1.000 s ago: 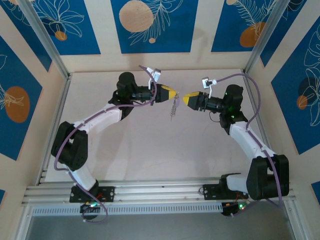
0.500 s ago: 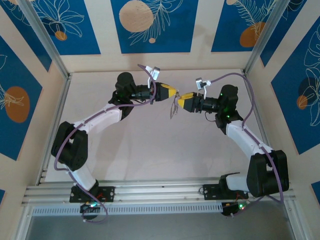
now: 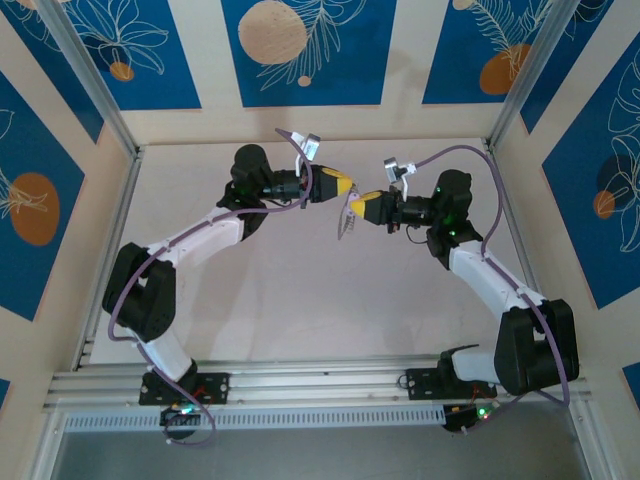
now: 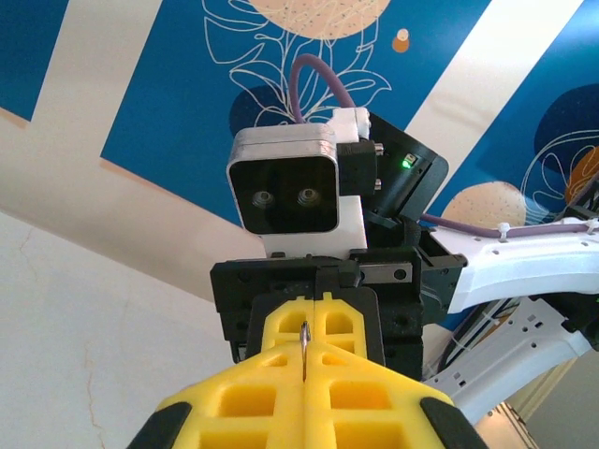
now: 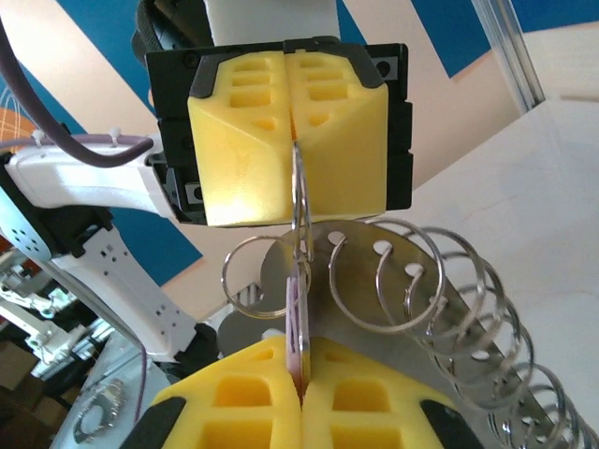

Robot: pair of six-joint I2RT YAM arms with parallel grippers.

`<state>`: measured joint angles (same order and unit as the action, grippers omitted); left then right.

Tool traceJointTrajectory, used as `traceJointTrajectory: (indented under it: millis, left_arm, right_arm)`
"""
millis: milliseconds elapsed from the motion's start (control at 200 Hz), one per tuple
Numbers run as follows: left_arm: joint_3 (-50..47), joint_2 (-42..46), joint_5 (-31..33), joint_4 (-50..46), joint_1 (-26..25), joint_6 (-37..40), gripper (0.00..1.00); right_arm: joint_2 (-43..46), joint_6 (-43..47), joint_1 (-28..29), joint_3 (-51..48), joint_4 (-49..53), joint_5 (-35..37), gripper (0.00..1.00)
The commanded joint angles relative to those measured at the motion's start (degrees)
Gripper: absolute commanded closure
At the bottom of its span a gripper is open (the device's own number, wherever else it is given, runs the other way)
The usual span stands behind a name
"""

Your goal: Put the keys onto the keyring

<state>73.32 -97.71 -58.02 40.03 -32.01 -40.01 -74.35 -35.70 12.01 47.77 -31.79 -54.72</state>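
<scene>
The left hand (image 3: pixel 343 186) is held closed, its yellow fingers pressed together on a thin silver metal keyring (image 5: pixel 298 201), which is seen edge-on from the right wrist as a narrow wire leaving the seam between the fingers. The right hand (image 5: pixel 301 393) is likewise closed, and a small silver key with a lilac-purple plastic head (image 5: pixel 295 327) is pinched between its yellow fingers, also edge-on. The two hands are pointed tip to tip, very near each other, above the pale counter (image 3: pixel 300 290), toward its far edge and roughly midway between its left and right edges. The key is lined up with the keyring wire and appears to meet it. Whether it is threaded onto the loop cannot be told. A row of small silver rings along a grey metal plate with holes is hung from the keyring and is fanned out beside the right hand; in the top view it is seen dangling between the hands, clear of the counter.
</scene>
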Motion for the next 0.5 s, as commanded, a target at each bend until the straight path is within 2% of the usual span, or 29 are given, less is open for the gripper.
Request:
traceJointTrajectory:
  millis: [0,495]
  left_arm:
    - [0.2,-0.2,-0.4,2.1,-0.4,1.0,1.00]
    - [-1.0,1.8,1.3,1.5,-0.4,2.7,1.00]
  right_arm:
    - [0.3,1.7,0.3,1.7,2.4,-1.2,1.00]
    - [-2.3,4.3,3.3,3.3,6.5,0.4,1.00]
